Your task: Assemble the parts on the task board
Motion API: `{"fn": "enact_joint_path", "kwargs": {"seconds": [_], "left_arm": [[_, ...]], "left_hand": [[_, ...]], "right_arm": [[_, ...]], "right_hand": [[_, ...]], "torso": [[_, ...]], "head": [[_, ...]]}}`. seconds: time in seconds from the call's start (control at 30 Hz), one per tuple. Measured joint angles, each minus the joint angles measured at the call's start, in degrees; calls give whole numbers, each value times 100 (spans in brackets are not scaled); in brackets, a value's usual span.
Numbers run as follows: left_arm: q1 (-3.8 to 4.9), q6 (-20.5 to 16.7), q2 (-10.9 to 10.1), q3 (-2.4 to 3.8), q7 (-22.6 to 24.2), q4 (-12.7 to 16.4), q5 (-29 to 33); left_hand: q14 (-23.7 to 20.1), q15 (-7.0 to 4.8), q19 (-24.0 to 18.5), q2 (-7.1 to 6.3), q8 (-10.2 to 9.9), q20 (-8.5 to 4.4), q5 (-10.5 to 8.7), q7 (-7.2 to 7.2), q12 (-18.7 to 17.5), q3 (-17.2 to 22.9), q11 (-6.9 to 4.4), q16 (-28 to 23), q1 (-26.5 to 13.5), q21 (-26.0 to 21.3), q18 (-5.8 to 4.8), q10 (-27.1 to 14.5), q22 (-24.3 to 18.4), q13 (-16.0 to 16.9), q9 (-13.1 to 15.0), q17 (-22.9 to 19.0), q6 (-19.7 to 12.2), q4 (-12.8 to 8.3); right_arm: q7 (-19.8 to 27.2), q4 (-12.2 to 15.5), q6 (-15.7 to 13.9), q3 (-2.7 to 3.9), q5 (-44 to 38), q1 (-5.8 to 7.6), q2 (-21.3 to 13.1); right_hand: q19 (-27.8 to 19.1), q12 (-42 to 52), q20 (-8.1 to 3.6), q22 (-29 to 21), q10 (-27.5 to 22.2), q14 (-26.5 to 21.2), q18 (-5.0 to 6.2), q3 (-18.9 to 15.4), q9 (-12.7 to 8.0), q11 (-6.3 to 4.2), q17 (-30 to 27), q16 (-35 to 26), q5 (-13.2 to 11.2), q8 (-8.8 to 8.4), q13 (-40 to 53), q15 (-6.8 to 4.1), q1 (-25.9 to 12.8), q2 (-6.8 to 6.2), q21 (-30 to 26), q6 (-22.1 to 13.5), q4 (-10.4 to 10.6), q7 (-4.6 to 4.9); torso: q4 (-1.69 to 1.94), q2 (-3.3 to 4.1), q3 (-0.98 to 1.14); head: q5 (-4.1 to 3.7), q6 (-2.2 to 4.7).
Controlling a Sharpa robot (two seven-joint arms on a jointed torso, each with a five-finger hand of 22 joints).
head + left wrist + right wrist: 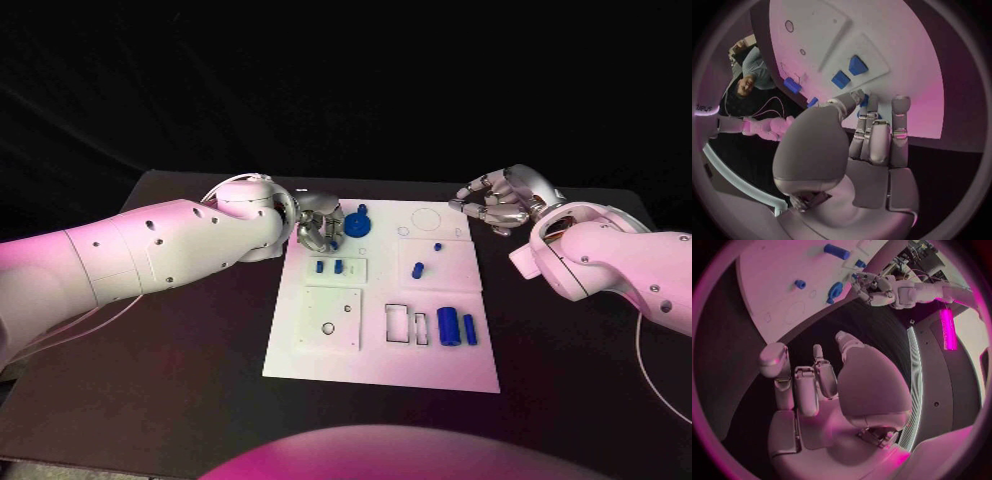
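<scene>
The white task board (433,365) lies in the middle of the black table. My left hand (317,230) hovers over its far left corner and pinches a small blue part (863,103) between thumb and fingers. Just right of that hand a round blue part (356,222) lies on the board. Two small blue pegs (329,267) stand in a raised plate, another peg (418,269) sits mid-board, and two blue cylinders (459,327) lie at the right. My right hand (498,205) hangs beyond the board's far right corner, fingers curled in, holding nothing.
A square plate with a small hole (332,318) and two empty rectangular slots (405,325) occupy the board's near half. Bare black table (173,380) stretches on both sides of the board. A circular outline (428,218) marks the far right of the board.
</scene>
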Motion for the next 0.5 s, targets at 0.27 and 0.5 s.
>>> {"fn": "enact_joint_path", "kwargs": {"seconds": [0.27,0.5], "left_arm": [[-3,-1,2,-5,8,-13,3],[-6,-9,5,-7,14,-19,8]], "left_hand": [[0,0,0,31,-132,0,0,29,-52,-16,0,0,-31,0,1,0,0,14,-16,-27,-75,-16],[0,0,0,-1,-178,0,0,57,-77,-21,0,0,-62,0,0,0,0,20,-30,-43,-112,-21]], "right_arm": [[0,3,0,0,0,0,-1],[0,4,0,0,0,0,-3]], "right_hand": [[0,0,0,0,0,0,0,16,18,0,0,0,0,22,4,0,0,0,0,0,-16,0],[0,0,0,0,0,0,0,16,18,0,5,0,0,22,5,0,0,0,0,0,-16,0]], "torso": [[2,0,0],[3,1,-1]], "head": [[1,1],[11,3]]}}
